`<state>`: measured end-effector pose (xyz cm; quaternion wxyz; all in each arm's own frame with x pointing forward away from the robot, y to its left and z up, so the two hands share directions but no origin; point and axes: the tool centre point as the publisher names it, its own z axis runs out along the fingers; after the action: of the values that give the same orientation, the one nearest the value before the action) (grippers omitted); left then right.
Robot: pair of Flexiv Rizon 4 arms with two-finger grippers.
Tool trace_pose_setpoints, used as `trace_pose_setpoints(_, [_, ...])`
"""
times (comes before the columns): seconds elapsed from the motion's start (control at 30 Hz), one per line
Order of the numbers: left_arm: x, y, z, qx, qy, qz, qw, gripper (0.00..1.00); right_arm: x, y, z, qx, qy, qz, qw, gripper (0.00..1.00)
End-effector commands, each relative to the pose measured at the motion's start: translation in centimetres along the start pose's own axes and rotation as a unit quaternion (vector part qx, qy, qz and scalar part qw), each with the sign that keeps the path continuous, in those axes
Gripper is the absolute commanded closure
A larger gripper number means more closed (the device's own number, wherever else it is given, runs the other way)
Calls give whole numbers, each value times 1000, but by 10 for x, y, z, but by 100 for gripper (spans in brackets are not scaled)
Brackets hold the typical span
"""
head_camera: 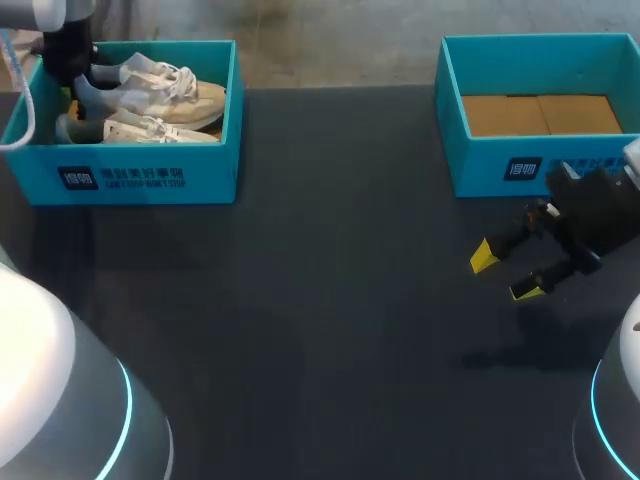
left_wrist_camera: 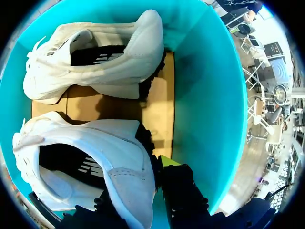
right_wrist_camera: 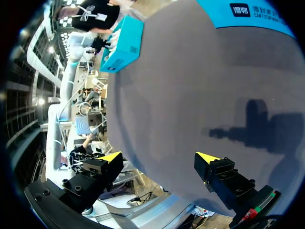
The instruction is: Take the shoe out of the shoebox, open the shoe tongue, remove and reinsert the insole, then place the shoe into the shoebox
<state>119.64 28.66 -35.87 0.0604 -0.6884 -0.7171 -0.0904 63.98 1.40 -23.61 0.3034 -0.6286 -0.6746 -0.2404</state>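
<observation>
Shoe [left_wrist_camera: 86,162] number 1, the white one nearest the left tool [left_wrist_camera: 143,186], lies on the cardboard floor [left_wrist_camera: 159,95] of the teal shoebox [left_wrist_camera: 205,95], heel toward the tool and toe toward the far end. The tool is inside the box right at that heel. It has closed on the heel. A 2nd white shoe [left_wrist_camera: 90,57] lies just beside the 1st, pointing the same way.

As I judge it, setting the shoe down in the box is the step in hand, and it can fail in 3 ways. A hold on the soft heel alone may slip before the shoe is settled. The shoe may swing and rub the box's wall, and the box (light card, by the look of it) could be dragged or tipped, as nothing holds it down. The laces [head_camera: 180,80] lie loose and might snag the 2nd shoe and pull it along.

Farther out, the dark desk [head_camera: 330,300] carries another teal box [head_camera: 500,185] at its right side, with only a cardboard bottom showing inside. The right tool [head_camera: 506,274] hovers over the desk just in front of that box, spread wide with nothing in it. It is well apart from the shoes, so it blocks nothing.
</observation>
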Motion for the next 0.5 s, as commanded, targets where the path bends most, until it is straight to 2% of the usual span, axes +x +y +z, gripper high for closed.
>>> trace_pose_setpoints(0.03, [-3,9,3,11,3,-1,1000,100,0,-1,1,-1,-2,1,1000,0])
trace_pose_setpoints(0.5, [-4,6,11,32,7,8,999,100,0,-1,1,-1,-2,1,1000,0])
